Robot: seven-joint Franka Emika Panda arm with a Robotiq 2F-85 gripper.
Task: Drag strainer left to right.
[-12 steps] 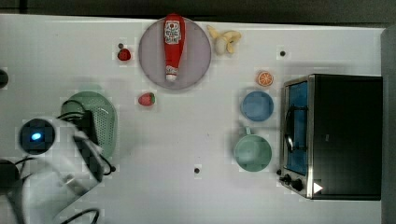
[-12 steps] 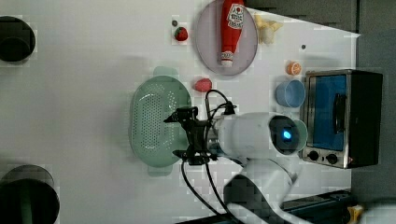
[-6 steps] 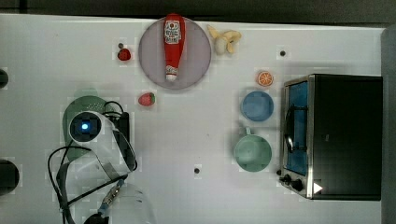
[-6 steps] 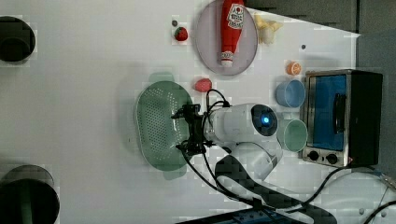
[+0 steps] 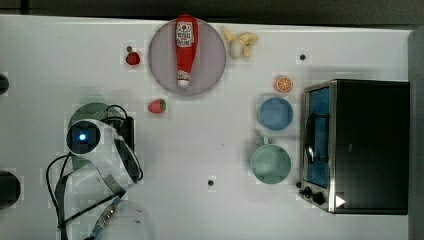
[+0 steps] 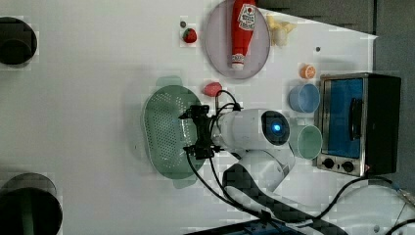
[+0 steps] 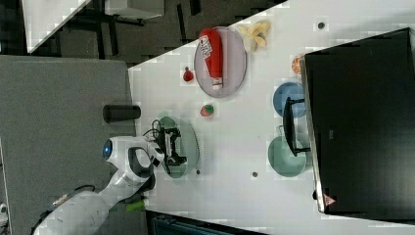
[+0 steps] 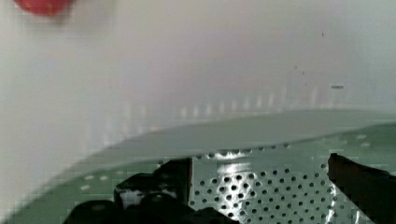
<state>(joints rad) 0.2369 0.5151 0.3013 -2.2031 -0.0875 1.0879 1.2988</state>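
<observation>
The strainer (image 6: pixel 166 129) is a large pale green oval colander with a holed centre, lying toward the left view's left. My gripper (image 6: pixel 197 133) hangs over the rim on the left view's right, open, both fingers inside the rim. In the wrist view the fingers (image 8: pixel 159 182) stand wide apart low inside the strainer (image 8: pixel 261 196), with its holed floor between them and its rim just beyond. In the top view my arm (image 5: pixel 95 145) covers most of the strainer (image 5: pixel 90 107). The right view shows the gripper (image 7: pixel 173 144) above the strainer (image 7: pixel 190 149).
A strawberry (image 5: pixel 156 106) lies just beyond the strainer. A grey plate (image 5: pixel 212 55) holds a ketchup bottle (image 5: pixel 185 47). Toward the top view's right stand a blue bowl (image 5: pixel 275 113), a mint mug (image 5: pixel 270 163) and a toaster oven (image 5: pixel 357 145).
Over the last second my arm swung over the strainer toward the top view's right, then nearly stopped. The strainer has turned a little and shifted slightly to the right.
</observation>
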